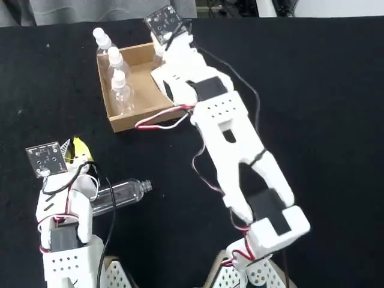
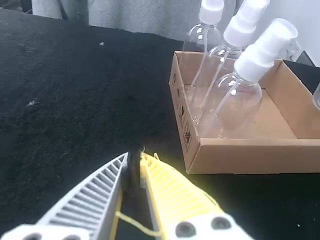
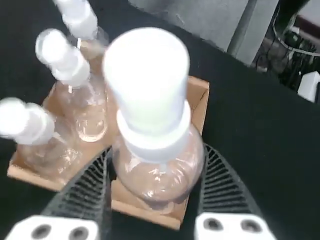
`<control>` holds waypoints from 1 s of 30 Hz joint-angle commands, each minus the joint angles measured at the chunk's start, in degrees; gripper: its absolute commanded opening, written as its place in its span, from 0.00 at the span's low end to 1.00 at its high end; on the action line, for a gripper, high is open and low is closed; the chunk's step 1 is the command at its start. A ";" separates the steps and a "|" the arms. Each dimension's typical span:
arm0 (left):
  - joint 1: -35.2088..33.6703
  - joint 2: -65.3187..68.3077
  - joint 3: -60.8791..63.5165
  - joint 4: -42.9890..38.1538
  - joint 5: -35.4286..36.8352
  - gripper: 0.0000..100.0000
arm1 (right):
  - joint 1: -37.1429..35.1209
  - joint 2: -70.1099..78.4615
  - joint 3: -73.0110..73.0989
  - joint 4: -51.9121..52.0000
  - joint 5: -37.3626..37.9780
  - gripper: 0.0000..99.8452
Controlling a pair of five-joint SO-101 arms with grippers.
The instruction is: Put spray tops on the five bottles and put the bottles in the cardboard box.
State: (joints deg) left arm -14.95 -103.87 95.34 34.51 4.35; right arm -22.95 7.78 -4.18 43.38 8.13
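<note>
The cardboard box (image 1: 141, 118) stands at the far left-centre of the black table. Three clear bottles with white spray tops (image 1: 119, 81) stand upright along its left wall, also seen in the left wrist view (image 2: 240, 95) and the right wrist view (image 3: 75, 100). My right gripper (image 3: 157, 152) is shut on a fourth topped bottle (image 3: 150, 95), holding it upright over the box's far right corner (image 1: 159, 55). A clear bottle without a spray top (image 1: 123, 193) lies on its side beside my left arm. My left gripper (image 2: 134, 159) is shut with nothing in it, short of the box (image 2: 250, 155).
My right arm (image 1: 234, 150) stretches diagonally across the middle of the table. Red and white cables (image 1: 159, 123) loop just in front of the box. Open black cloth lies to the right (image 1: 324, 120) and at the far left (image 1: 42, 78).
</note>
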 commanded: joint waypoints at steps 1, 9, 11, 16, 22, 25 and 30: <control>-0.66 -0.62 -0.84 -0.79 -0.44 0.03 | 1.49 2.33 -7.52 -0.44 -2.20 0.12; -0.66 -0.70 -5.23 8.79 -0.44 0.03 | 1.23 14.37 -17.98 -3.60 -3.08 0.12; -0.66 -0.70 -5.32 8.97 -0.44 0.03 | 1.14 16.75 -19.38 -6.33 -3.08 0.12; -0.66 -0.70 -5.32 9.05 -0.44 0.03 | 1.23 21.93 -21.85 -12.48 -3.08 0.12; -0.66 -0.70 -5.32 9.14 -0.44 0.03 | 1.41 29.32 -25.27 -17.05 -3.08 0.12; -0.66 -0.70 -5.23 8.97 -0.44 0.03 | 2.11 34.77 -29.23 -19.25 -3.16 0.12; -0.40 -0.70 -5.05 8.88 -0.44 0.03 | 3.34 45.67 -42.42 -17.76 -3.16 0.12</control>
State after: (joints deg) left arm -15.03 -104.04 93.67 43.56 4.53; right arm -22.51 51.03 -36.53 26.15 5.49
